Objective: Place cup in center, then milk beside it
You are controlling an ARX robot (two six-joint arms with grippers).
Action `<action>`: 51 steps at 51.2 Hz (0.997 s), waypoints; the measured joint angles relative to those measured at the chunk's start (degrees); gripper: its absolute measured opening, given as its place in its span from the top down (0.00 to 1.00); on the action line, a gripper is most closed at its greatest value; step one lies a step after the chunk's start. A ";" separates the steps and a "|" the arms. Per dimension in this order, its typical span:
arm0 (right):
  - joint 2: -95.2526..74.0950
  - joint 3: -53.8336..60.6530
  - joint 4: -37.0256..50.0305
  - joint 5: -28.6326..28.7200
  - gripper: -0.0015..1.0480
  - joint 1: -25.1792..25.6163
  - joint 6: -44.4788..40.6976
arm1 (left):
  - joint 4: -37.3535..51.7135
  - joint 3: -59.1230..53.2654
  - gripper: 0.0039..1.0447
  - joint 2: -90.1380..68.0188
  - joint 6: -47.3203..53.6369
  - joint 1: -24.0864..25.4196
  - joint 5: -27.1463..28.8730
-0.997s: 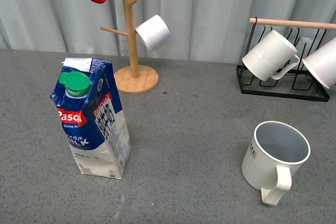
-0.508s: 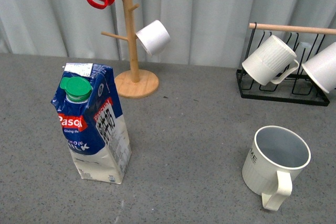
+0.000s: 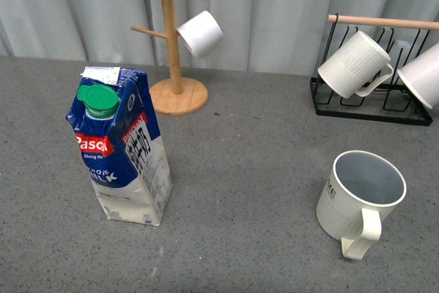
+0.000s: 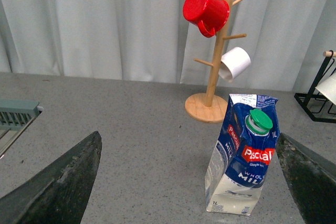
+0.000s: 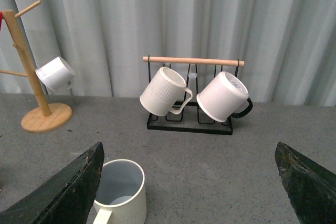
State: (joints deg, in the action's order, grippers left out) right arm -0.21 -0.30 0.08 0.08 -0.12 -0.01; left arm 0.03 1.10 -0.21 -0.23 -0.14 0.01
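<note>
The left pincer (image 4: 189, 136) appears in the left wrist view as two fingers (image 4: 58, 182), one in the lower left corner of the frame and one in the lower right. Each is a broad wedge tapering to a blunt tip, dark grey to black, with a matt surface speckled by pale scuffs. The right pincer (image 5: 189, 145), in the right wrist view, presents the same pair of dark, scuffed wedges in the same two corners.
</note>
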 joint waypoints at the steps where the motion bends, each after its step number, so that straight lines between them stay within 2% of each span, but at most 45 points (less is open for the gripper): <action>1: 0.00 0.00 0.00 0.00 0.09 0.00 0.00 | 0.00 0.00 0.06 0.00 0.00 0.00 0.00; 25: -0.07 0.00 0.00 -0.35 0.09 -0.15 -0.20 | 0.00 0.00 0.06 0.00 0.00 0.00 0.00; 26: -0.31 0.00 0.04 -1.75 0.09 -0.70 -0.94 | 0.00 0.00 0.06 0.00 0.00 0.00 0.00; 30: -3.67 -0.42 0.59 -14.49 0.09 -3.65 -7.32 | 0.00 0.00 0.06 0.00 0.00 0.00 0.04; 32: -5.77 -0.61 1.49 -16.24 0.09 -3.80 -9.33 | 0.00 0.00 0.06 0.00 0.02 0.00 0.02; 36: -11.74 -1.44 4.48 -15.12 0.09 -3.30 -11.26 | 0.00 0.00 0.06 0.00 0.00 0.00 0.00; 44: -35.12 -8.26 13.55 -8.11 0.09 -1.60 -8.98 | 0.00 0.00 0.06 0.00 0.00 0.00 0.02; 51: -54.53 -16.15 14.62 -4.37 0.09 -1.77 -5.25 | 0.00 0.00 0.06 0.00 0.00 0.00 0.00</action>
State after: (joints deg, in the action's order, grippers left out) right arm -54.74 -16.45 14.70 -4.29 -1.89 -5.26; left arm 0.03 1.10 -0.21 -0.23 -0.14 0.01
